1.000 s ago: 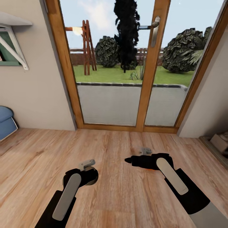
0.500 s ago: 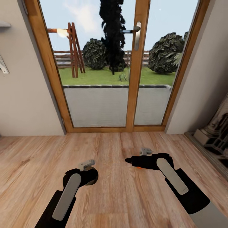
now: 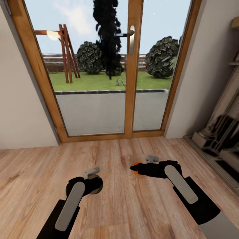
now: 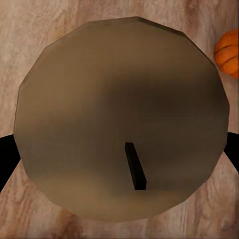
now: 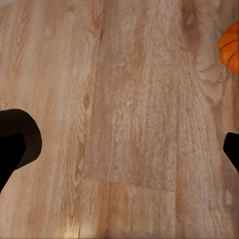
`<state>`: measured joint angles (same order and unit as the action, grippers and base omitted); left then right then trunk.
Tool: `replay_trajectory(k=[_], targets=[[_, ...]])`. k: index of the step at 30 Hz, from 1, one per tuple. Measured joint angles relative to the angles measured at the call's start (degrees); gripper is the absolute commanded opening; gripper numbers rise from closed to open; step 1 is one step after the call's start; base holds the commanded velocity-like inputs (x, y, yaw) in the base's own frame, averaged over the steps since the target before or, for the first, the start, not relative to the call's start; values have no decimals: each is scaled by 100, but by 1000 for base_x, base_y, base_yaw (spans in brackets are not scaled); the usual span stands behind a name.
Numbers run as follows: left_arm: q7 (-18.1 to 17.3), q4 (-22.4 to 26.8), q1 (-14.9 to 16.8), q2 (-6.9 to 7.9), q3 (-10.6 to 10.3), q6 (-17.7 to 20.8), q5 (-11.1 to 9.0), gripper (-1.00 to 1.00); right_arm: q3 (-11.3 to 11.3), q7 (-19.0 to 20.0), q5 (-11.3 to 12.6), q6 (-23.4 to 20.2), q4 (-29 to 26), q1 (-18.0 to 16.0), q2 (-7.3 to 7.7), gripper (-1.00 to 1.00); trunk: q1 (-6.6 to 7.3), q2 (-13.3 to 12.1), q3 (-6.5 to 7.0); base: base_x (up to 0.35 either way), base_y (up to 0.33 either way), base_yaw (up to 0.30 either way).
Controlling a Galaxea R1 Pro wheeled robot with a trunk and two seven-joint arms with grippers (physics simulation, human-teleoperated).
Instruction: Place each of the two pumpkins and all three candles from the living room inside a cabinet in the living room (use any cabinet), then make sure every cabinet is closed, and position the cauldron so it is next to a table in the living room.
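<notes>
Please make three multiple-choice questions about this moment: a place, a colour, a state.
1. Where does the pumpkin lie? A in a drawer; B on the wooden floor; C on a table.
2. What colour is the candle's wick? A white; B red; C black.
3. How is the right gripper? A open, empty; B shut on a pumpkin; C shut on a candle.
1 B: it rests on floor planks. 2 C: the wick is a black stub. 3 A: its fingers stand wide apart, nothing between.

Home living room, glazed garden doors (image 3: 109, 76), wood floor (image 3: 126, 205)
</notes>
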<state>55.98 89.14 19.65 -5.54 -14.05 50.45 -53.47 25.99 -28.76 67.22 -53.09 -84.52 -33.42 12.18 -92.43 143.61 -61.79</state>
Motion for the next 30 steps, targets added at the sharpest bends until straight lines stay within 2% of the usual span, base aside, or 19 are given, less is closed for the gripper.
replay_trajectory(k=[30], targets=[[0,0,0,0,0,4,-6,-100,0,1,17,-8,-12,0,0,100,93,-72,463,0,0,-206]])
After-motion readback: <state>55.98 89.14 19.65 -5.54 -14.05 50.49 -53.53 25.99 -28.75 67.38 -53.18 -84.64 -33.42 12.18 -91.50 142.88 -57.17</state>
